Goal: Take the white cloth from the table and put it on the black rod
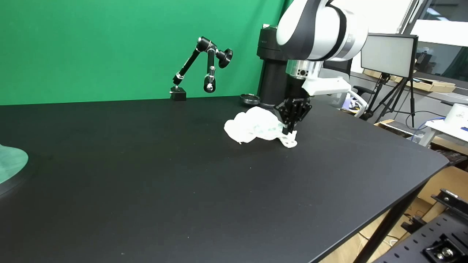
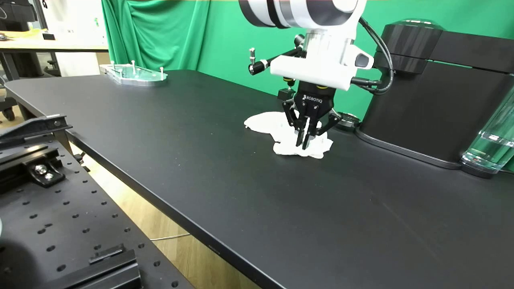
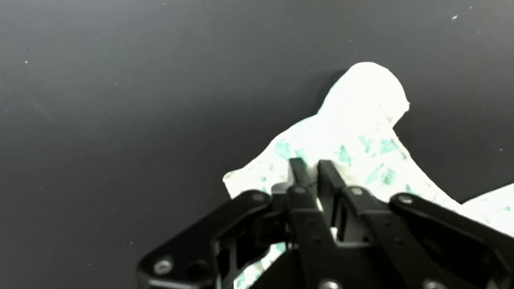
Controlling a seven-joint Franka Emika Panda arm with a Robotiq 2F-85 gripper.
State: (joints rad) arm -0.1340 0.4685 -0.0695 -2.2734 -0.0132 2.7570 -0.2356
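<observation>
White cloth (image 3: 363, 112), green-flecked, lies rumpled on dark counter (image 3: 120, 120), centre to lower right of frame; rounded lobe points up, right of centre. Gripper (image 3: 312, 165) at lower centre, fingertips over cloth, narrow gap between them; whether they pinch it, cannot tell.

Matt cloth (image 1: 256, 124), fabric curtain (image 2: 164, 36), wood-look floor (image 2: 209, 269)

Place: robotics laboratory, judged by its equipment.
Machinery: white jointed robot arm (image 1: 324, 33) with dark grey bands.
Backdrop: bright green cloth curtain (image 2: 168, 36), partly hanging in folds.
Fixturing: flat black metal plate (image 2: 72, 226), drilled with rows of round holes.
Stand: pale rectangular dark-framed panel (image 1: 387, 54) on black tripod legs (image 1: 395, 96).
</observation>
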